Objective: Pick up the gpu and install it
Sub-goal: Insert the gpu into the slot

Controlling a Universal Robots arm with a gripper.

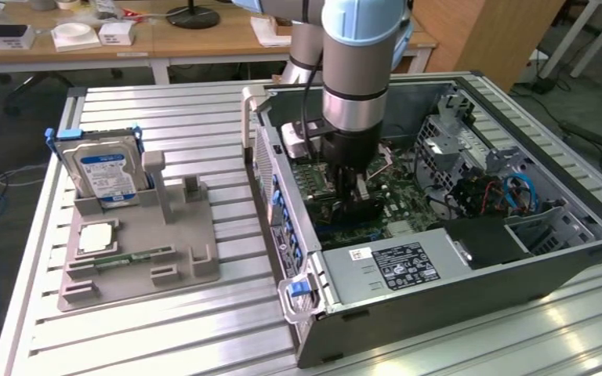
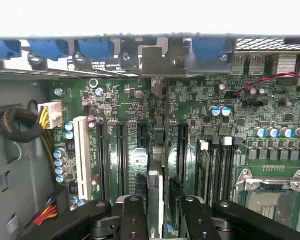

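1. The open computer case [image 1: 552, 270] holds the motherboard [image 2: 115, 107]; the gpu [image 2: 156, 165] stands edge-on in it.
2. The claw [image 2: 162, 215] is part open around the gpu.
3. The grey holder [image 1: 139, 262] carries the hard drive [image 1: 100, 168].

no text legible. hard drive [image 1: 103, 168] has blue label, psu [image 1: 406, 266] has black label w/ white print, small white sticker beside it, all too small to read.
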